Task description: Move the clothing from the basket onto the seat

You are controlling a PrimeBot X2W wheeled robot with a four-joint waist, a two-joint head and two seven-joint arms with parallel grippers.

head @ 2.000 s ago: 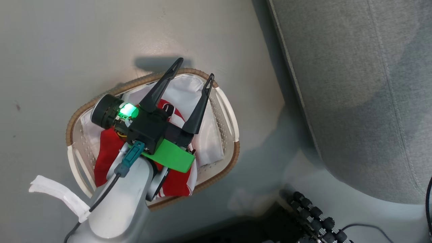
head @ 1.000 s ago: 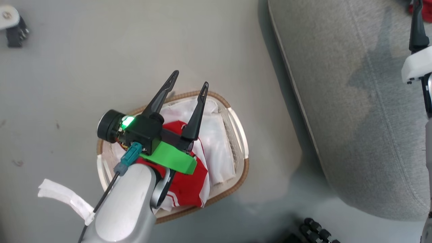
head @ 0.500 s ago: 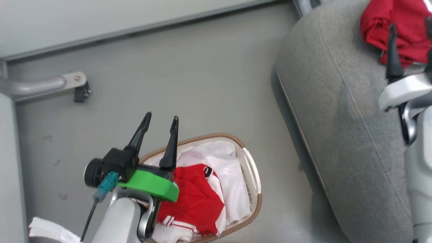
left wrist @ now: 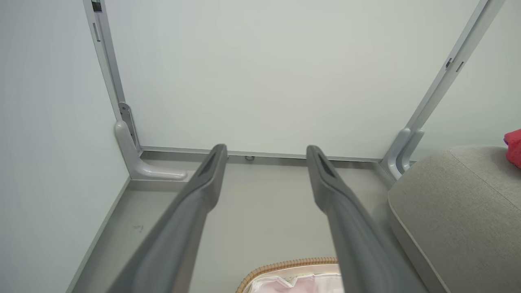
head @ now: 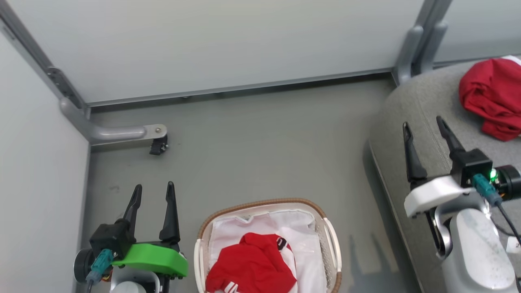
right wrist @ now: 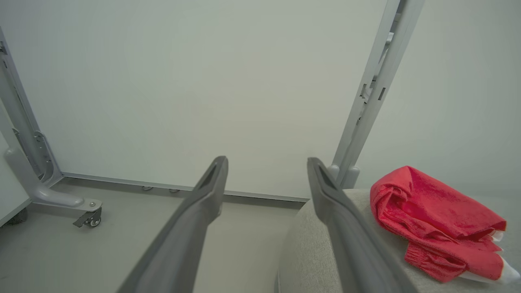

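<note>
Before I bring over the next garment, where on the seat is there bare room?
The seat is bare from its floor-side edge up to the red garment already lying there, the stretch by the open right gripper. Crowded only around that garment.

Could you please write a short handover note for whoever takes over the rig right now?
The left end effector is open and empty, beside the basket, above the floor.
The right end effector is open and empty, by the edge of the seat.
Done: one red garment lies crumpled on the seat.
Left: the other red garment lies in the basket on the white liner. Lift it out and put it on the seat.
</note>
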